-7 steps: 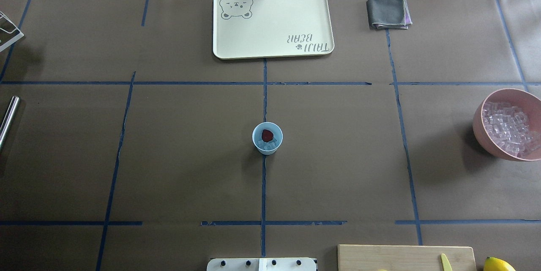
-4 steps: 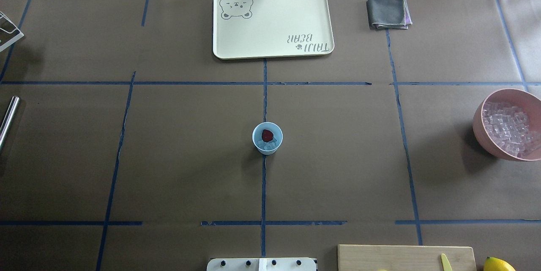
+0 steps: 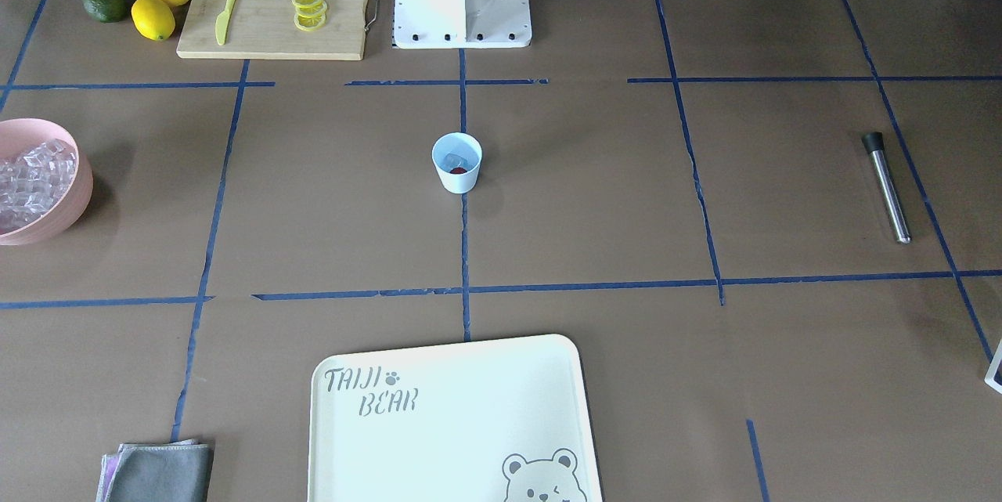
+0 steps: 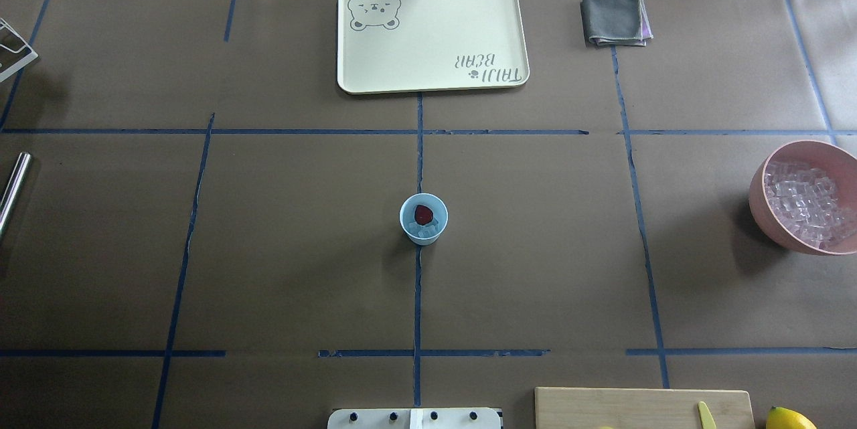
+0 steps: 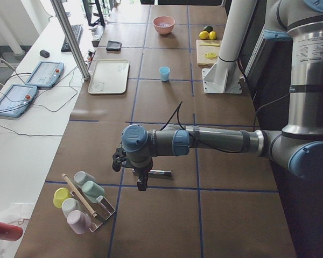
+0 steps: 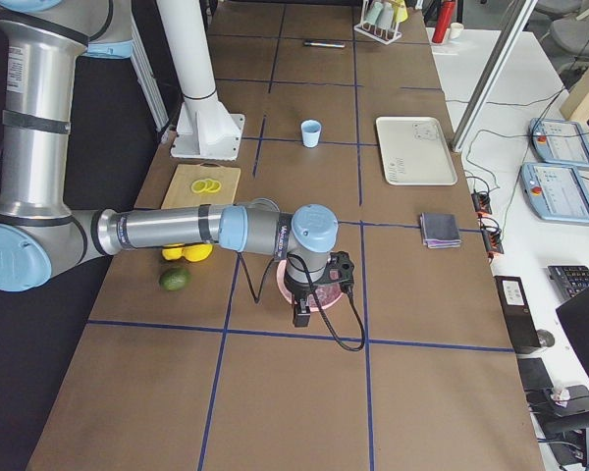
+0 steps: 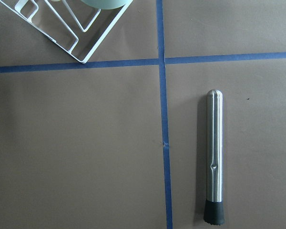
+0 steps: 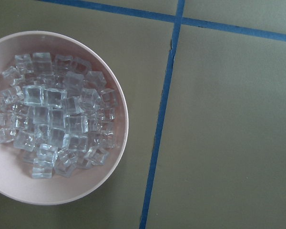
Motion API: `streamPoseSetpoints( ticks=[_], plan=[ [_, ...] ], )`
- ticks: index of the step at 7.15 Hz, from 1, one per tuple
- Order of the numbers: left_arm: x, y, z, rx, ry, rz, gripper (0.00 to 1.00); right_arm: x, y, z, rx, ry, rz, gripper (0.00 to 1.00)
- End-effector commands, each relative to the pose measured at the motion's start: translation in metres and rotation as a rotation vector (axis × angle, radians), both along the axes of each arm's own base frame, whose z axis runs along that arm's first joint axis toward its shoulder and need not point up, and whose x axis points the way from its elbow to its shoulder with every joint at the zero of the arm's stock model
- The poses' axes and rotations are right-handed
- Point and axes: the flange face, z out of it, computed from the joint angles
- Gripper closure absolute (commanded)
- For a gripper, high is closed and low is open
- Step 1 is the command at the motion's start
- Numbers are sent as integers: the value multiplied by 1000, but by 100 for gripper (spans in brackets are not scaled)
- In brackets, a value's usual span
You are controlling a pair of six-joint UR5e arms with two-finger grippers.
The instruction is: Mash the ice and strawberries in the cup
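Note:
The light blue cup (image 4: pixel 404 218) stands mid-table on a blue tape line, with a red strawberry (image 4: pixel 423 214) and a few clear ice cubes (image 4: pixel 424 233) inside; it also shows in the front view (image 3: pixel 457 177). My left gripper (image 5: pixel 141 184) hangs over a steel muddler (image 7: pixel 213 152) at the table's left end; it is open. My right gripper (image 6: pixel 300 314) hangs over the pink bowl (image 8: pixel 120 95) of ice cubes (image 8: pixel 52 114) at the right end; it is open. Both are far from the cup.
A cream bear tray (image 4: pixel 435 34) lies at the far side and a grey cloth (image 4: pixel 614 19) to its right. A cutting board (image 3: pixel 266 24) with lemon slices and a knife, two lemons (image 3: pixel 153 18) and a lime (image 3: pixel 104 1) are near the base. A cup rack (image 5: pixel 83 201) stands beside the muddler.

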Motion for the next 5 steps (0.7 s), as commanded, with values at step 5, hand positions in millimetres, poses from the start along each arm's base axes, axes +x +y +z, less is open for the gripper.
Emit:
streamPoseSetpoints(
  ticks=[5],
  plan=[
    [0,0,0,2,-2,-1,0,-1,-4,-4,62,-19,5,1]
  ],
)
